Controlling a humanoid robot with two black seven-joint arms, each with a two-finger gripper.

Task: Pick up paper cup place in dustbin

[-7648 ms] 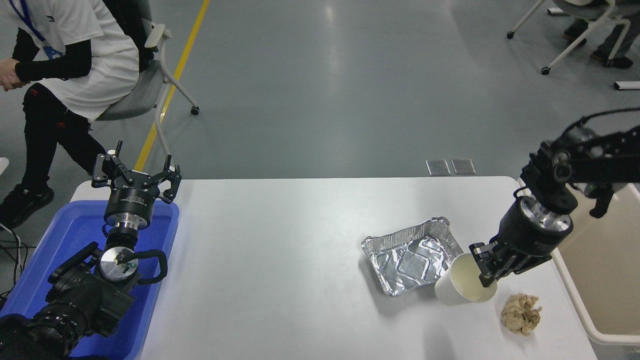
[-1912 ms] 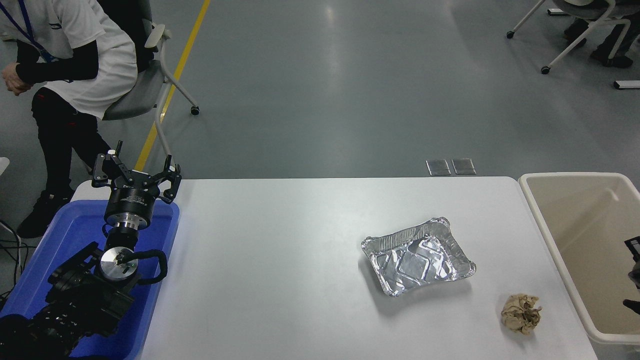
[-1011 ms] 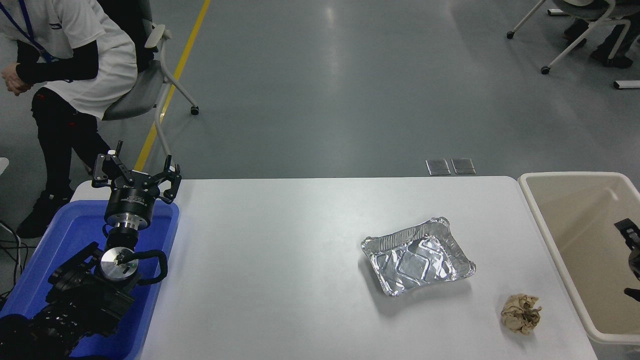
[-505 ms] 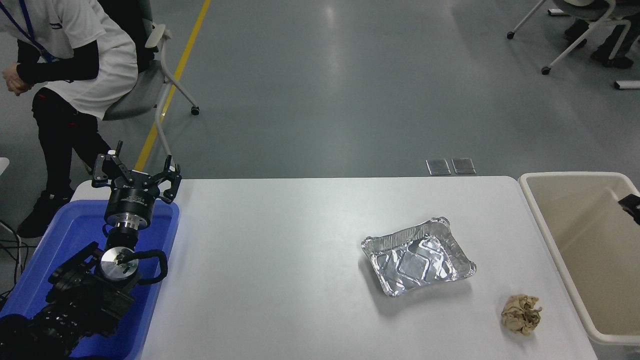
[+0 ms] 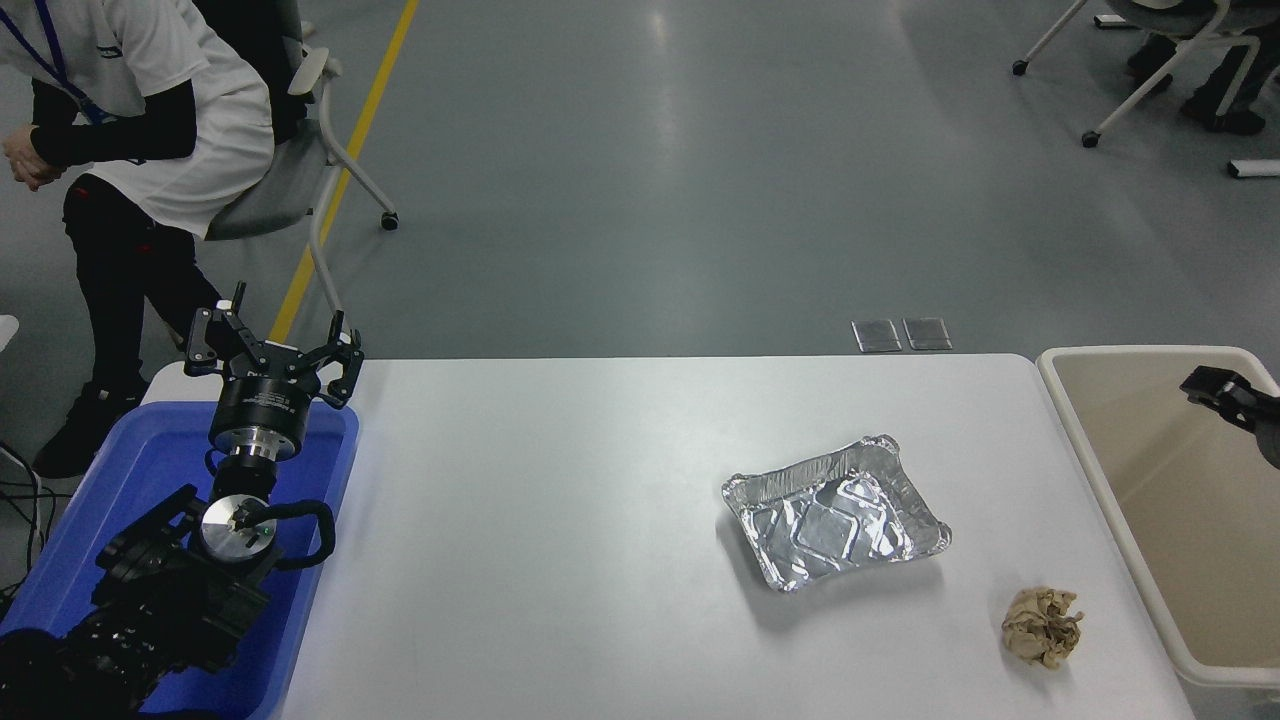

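Watching my right gripper point(image 5: 1228, 392) move over the dustbin point(image 5: 1090, 470), I no longer see the paper cup that I held above the table seconds ago; presumably it is binned. Grip state unclear. Left gripper point(image 5: 270, 345) parked, splayed.

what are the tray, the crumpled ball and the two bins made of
The tray looks like thin aluminium foil: shiny, mirror-like, with a crimped, wrinkled rim. The crumpled ball seems to be tan paper: matte, with sharp irregular creases. The dustbin appears to be moulded beige plastic, with smooth walls and a thick rounded rim. The blue tub likely is plastic too, glossy and uniform in colour.
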